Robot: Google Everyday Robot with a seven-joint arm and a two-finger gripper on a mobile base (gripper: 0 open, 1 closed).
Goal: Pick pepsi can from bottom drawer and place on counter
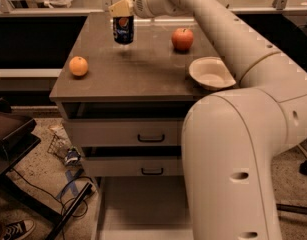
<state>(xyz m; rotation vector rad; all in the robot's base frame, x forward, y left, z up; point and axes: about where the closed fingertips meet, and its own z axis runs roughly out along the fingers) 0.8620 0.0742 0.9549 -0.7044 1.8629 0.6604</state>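
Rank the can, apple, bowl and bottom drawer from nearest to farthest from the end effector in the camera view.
1. Can, held in the end effector, at the back.
2. Apple, to the right, also at the back.
3. Bowl, front right.
4. Bottom drawer, open, lowest, near the floor.

Counter [143, 69]: orange [78, 66] near the left edge; red apple [182, 39] toward the back-right corner; white bowl [210, 73] at the right edge, near the front corner. Gripper [120, 8] over the back edge, left of centre, clamping the pepsi can [123, 29]; contact with the surface undetermined.
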